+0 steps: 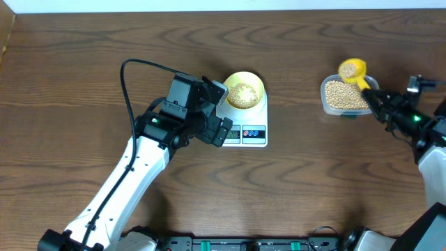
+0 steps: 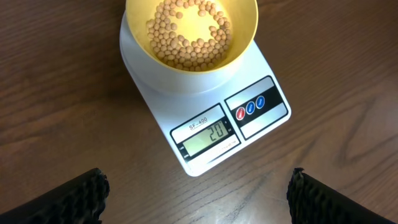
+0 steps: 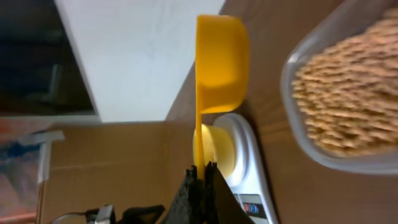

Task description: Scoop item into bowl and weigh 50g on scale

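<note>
Small round beige-tan beans [image 2: 189,37]: judged light, hard, free-rolling, best taken by scoop. Some are held in the pale yellow round bowl [image 2: 205,79] on the white rectangular digital scale [image 2: 155,93]; the rest are in a clear plastic tub [image 3: 292,124] and the scoop. The bright yellow plastic scoop [image 3: 221,59] is clamped at its handle by the right gripper [image 3: 202,180]. The left gripper [image 2: 199,196] is spread wide and empty.

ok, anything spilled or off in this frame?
Nothing stands out. No beans lie loose on the table: they are in the bowl, which sits squarely on the scale, in the tub or in the scoop. The right gripper holds the scoop at the tub's edge.
</note>
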Available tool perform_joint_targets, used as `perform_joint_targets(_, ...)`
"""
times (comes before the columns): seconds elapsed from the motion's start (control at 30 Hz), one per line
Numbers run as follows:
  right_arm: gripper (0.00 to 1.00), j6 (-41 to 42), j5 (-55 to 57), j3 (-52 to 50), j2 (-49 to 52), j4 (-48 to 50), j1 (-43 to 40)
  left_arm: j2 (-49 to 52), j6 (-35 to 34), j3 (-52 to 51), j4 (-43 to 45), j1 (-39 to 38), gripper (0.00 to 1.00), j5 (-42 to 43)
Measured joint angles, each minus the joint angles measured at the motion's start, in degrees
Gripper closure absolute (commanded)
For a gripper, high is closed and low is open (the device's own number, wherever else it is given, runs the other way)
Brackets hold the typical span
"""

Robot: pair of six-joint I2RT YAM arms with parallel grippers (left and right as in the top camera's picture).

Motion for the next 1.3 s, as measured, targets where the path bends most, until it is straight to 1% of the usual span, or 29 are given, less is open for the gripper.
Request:
perform_joint_targets(0.27, 0.99, 10.84, 4.94, -0.09, 0.02, 10.19, 9.99, 0.00, 0.00, 0.00, 0.00, 0.00, 0.06, 0.00)
perform_joint_targets(0.4, 0.99, 14.43, 7.58, -0.09, 0.02, 15.65, 14.56, 0.00, 0.00, 0.00, 0.00, 0.00, 0.06, 0.00)
perform_joint_targets(0.5, 0.99, 15.85, 10.08, -0.09, 0.02, 17.20, 17.64, 0.00, 0.00, 0.00, 0.00, 0.00, 0.06, 0.00)
perform_joint_targets(0.67, 0.99, 15.12, 14.80, -0.09, 0.44, 19.19, 20.72, 0.00, 0.00, 0.00, 0.00, 0.00, 0.06, 0.00)
perform_joint_targets(0.93, 0.99, 13.51, 17.00, -0.09, 4.13, 24.39, 25.90, 0.00, 0.00, 0.00, -0.02, 0.00, 0.06, 0.00)
perform_joint_targets(1.17, 0.99, 8.02, 17.77, -0.09, 6.82, 24.76, 32.96, 0.00, 0.00, 0.00, 0.00, 0.00, 0.06, 0.00)
perform_joint_targets(1.3, 0.99, 3.15, 18.93, -0.09, 6.82, 24.79, 36.30, 0.00, 0.00, 0.00, 0.00, 0.00, 0.06, 0.00)
